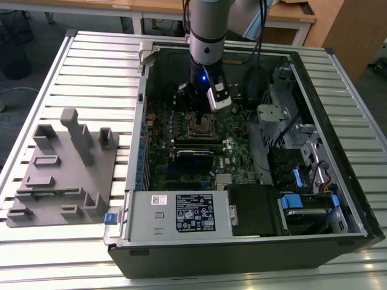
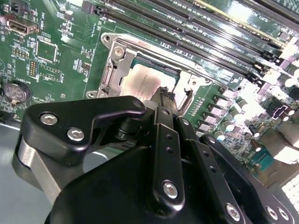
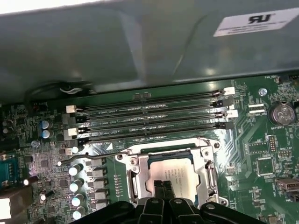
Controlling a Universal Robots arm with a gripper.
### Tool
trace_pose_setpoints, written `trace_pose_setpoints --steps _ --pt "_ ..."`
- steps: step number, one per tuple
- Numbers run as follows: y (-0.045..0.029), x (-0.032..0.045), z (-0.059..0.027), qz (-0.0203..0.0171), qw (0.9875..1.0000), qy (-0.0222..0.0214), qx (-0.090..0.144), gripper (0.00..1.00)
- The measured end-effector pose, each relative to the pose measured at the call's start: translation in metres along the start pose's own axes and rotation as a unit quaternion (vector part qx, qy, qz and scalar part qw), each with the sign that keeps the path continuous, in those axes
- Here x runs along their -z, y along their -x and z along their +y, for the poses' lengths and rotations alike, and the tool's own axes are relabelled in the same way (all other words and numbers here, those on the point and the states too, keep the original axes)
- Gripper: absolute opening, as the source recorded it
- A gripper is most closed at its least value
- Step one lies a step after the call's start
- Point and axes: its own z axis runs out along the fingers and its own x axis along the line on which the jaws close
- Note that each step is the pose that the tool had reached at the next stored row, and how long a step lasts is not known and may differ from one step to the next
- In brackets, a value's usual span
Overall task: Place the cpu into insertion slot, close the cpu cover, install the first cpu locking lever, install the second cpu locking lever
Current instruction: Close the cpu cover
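Note:
The cpu (image 3: 181, 171) lies flat in the insertion slot (image 1: 202, 125) on the green motherboard, its pale metal face (image 2: 140, 80) showing. The cpu cover (image 3: 207, 169) is a silver frame lying down around the chip, also seen in the second wrist view (image 2: 113, 70). A thin metal lever (image 3: 79, 157) sticks out beside the socket. My gripper (image 1: 201, 116) hangs right over the socket. Its dark fingertips sit close together at the chip's near edge in both wrist views (image 2: 164, 96) (image 3: 163, 187), with nothing seen between them.
Several long memory slots (image 3: 149, 116) run beside the socket, with the case wall (image 3: 140, 46) behind them. A coin battery (image 2: 16, 91) sits on the board. The grey power supply (image 1: 181, 211) and a drive bay (image 1: 302, 205) fill the case front. A grey fixture block (image 1: 60, 169) stands on the slatted table.

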Motion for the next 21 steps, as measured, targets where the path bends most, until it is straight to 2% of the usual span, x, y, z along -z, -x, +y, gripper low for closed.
trace_pose_setpoints --steps 9,21 --pt "-0.0136 -0.0027 -0.0021 -0.0047 1.0000 0.0001 0.005 0.10" --pt "-0.0198 -0.0071 -0.0033 -0.0080 0.9999 -0.0004 0.012 0.10"
